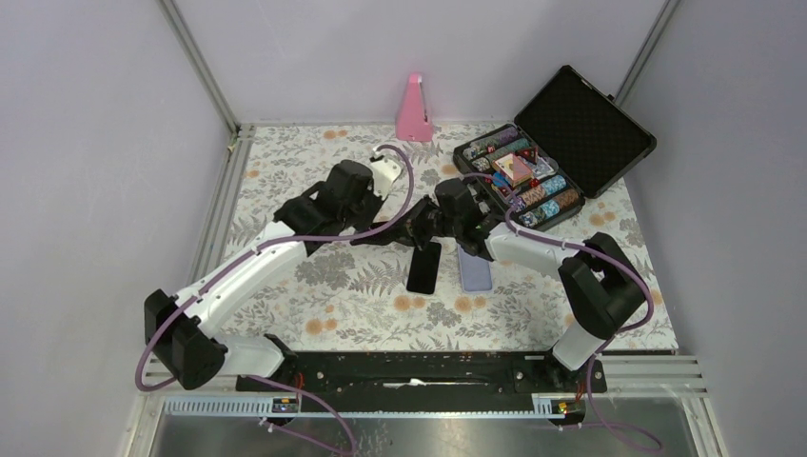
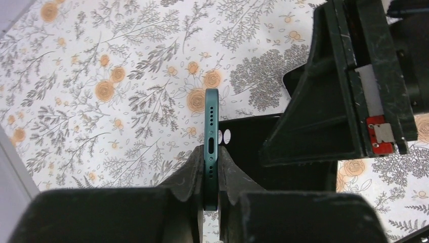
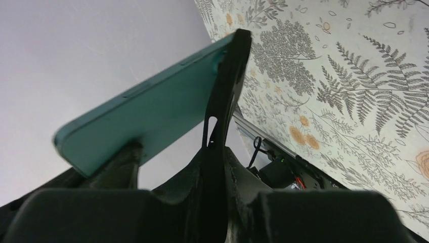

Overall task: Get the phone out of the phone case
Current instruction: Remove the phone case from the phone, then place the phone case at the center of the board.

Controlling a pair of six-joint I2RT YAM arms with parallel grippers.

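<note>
My left gripper (image 2: 211,158) is shut on the bottom edge of a teal phone (image 2: 211,119), which stands on edge with its charging port facing the camera. My right gripper (image 3: 218,154) is shut on the rim of the black phone case (image 3: 228,86). In the right wrist view the teal phone (image 3: 146,109) angles away from the case, still meeting it at the far end. From the top camera both grippers, left (image 1: 383,234) and right (image 1: 419,231), meet over mid-table, with the dark case reaching out to the left and a dark phone lying on the table toward the front.
A lavender flat phone-like slab (image 1: 473,270) lies on the floral tablecloth just right of the grippers. An open black case of poker chips (image 1: 552,157) stands at the back right. A pink metronome (image 1: 414,109) stands at the back centre.
</note>
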